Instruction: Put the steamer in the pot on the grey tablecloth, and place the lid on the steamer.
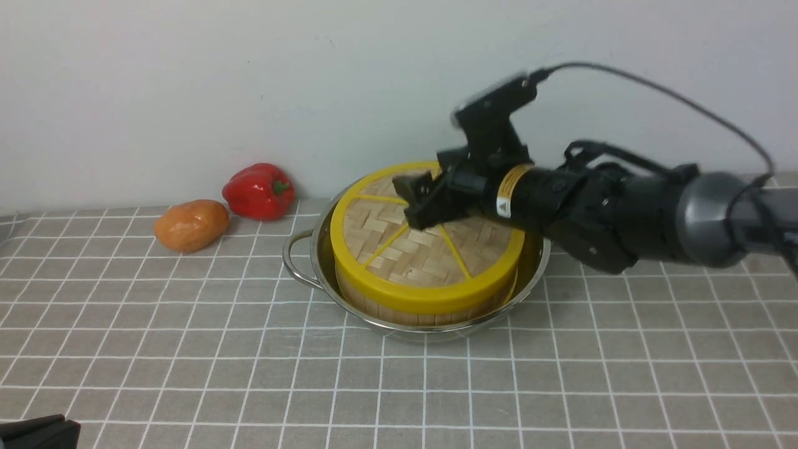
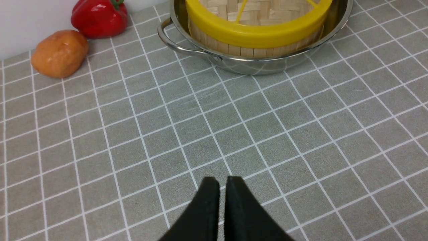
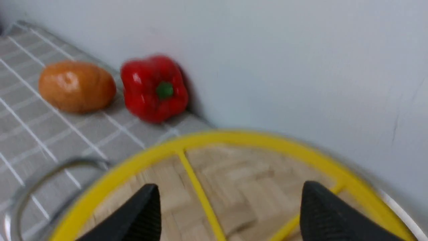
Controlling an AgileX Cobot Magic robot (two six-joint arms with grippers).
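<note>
The shiny steel pot (image 1: 312, 265) stands on the grey tablecloth (image 1: 187, 362) with the bamboo steamer (image 1: 380, 308) inside it. The woven lid (image 1: 399, 249) with yellow rim and spokes lies on top of the steamer, hiding its contents. My right gripper (image 1: 414, 202) is open and empty, just above the lid's centre; its two fingers (image 3: 140, 214) are wide apart over the lid (image 3: 240, 180). My left gripper (image 2: 222, 182) is shut and empty, high over the cloth (image 2: 100, 150), well short of the pot (image 2: 254, 62). The lid (image 2: 254, 31) and the steamer wall (image 2: 234, 50) show there too.
A red bell pepper (image 1: 259, 190) and an orange potato-like vegetable (image 1: 191, 224) lie by the white wall, left of the pot. They also show in the left wrist view: the pepper (image 2: 98, 16) and the orange vegetable (image 2: 60, 52). A dark part of my left arm (image 1: 37, 433) sits at the bottom left corner.
</note>
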